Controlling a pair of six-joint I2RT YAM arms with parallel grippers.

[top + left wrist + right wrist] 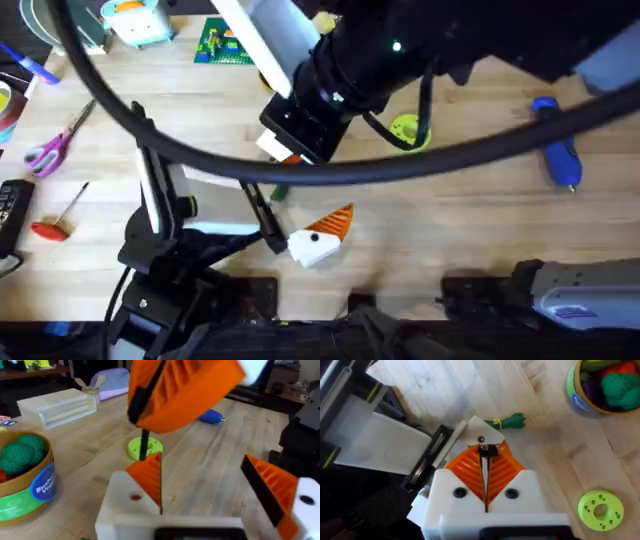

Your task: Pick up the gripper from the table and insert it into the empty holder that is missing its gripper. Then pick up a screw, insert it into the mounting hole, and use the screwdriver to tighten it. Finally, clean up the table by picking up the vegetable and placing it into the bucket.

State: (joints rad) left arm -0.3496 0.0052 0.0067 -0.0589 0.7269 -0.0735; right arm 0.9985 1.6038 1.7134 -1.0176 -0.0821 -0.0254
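My right gripper (486,456) is shut on a thin black screw (487,450) and hangs just above the white holder (479,435), close to its mounting hole. The orange gripper piece (149,476) stands in that holder (125,507) on one side of my left gripper (200,462), which is open with nothing between its fingers. From the left wrist, the screw (144,447) points down out of the right gripper (167,405). The green vegetable (512,421) lies on the table just beyond the holder. The blue screwdriver (558,150) lies at the far right. The bucket (35,487) holds toy vegetables.
A lime-green disc (405,130) lies mid-table, beyond both grippers. A red-handled tool (55,225) and purple scissors (50,148) lie at the left. A clear box (57,407) stands behind the bucket. The right arm crosses the middle high up, hiding the table beneath it.
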